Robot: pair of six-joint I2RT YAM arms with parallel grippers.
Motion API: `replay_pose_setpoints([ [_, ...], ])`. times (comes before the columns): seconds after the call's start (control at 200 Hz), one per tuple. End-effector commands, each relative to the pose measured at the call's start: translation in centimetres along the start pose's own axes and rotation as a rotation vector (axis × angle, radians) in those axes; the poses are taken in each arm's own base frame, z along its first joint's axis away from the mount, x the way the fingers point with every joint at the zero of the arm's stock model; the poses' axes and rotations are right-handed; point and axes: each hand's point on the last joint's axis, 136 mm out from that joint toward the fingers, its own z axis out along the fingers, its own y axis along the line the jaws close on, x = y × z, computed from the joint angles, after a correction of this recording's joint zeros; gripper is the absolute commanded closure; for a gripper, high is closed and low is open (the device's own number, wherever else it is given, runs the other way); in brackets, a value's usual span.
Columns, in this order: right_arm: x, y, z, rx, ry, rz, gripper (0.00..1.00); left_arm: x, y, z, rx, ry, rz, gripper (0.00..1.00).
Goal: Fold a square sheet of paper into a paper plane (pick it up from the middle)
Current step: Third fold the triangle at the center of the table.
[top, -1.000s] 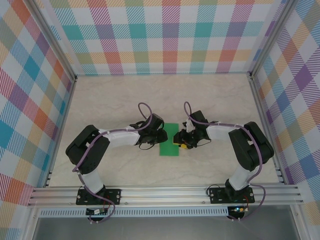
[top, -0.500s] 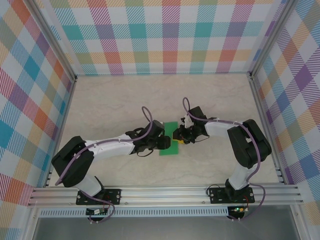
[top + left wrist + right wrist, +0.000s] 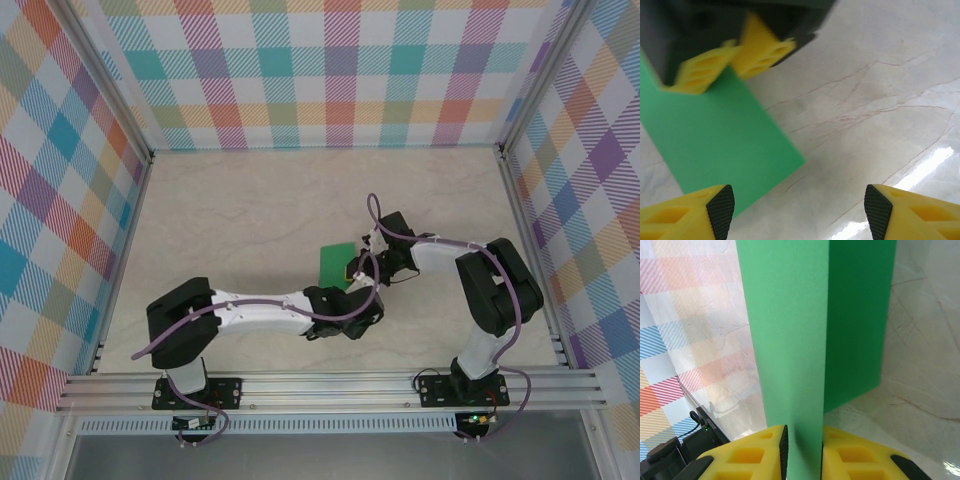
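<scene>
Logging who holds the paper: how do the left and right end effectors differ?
The left end effector is open, its jaws spread wide and gripping nothing; the right end effector is shut on the green sheet of paper. The left one hangs over the table beside the sheet's corner; the right one pinches the sheet's edge. Both have yellow tips.

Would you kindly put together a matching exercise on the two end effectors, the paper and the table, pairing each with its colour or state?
Column one:
1. left end effector
2. right end effector
3. paper
4. table

Column two:
a. marbled beige
b. shut on a green edge
c. open, holding nothing
d. bright green, pinched at one edge

Pairs: 1-c, 2-b, 3-d, 4-a
</scene>
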Motion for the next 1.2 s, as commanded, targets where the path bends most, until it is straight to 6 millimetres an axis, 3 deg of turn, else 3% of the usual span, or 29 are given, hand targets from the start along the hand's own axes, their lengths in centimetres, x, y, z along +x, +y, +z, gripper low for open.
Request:
replay_pose_setpoints([
  [0.0, -0.3, 1.2, -0.3, -0.041, 0.013, -0.017, 0.77, 0.8, 0.3, 0.4, -0.191, 0.045, 0.22, 0.28],
  [0.175, -0.3, 1.2, -0.6, -0.037, 0.011, -0.015, 0.77, -0.1, 0.4, 1.1, -0.368, 0.047, 0.318, 0.27],
  [0.45, 0.0, 0.7, -0.5, -0.023, 0.015, -0.008, 0.77, -0.7, 1.5, 0.2, -0.412, -0.009, 0.27, 0.26],
  [0.6, 0.0, 0.7, -0.6, -0.024, 0.015, -0.011, 0.77, -0.6, 1.7, 0.6, -0.422, 0.002, 0.281, 0.31],
  [0.98, 0.0, 0.1, -0.6, 0.0, 0.01, -0.007, 0.77, -0.9, 2.3, 0.3, -0.388, -0.011, 0.242, 0.74],
  [1.195, 0.1, -0.2, -0.7, 0.016, 0.008, -0.004, 0.77, -0.9, 2.6, 0.0, -0.318, -0.017, 0.198, 0.9],
])
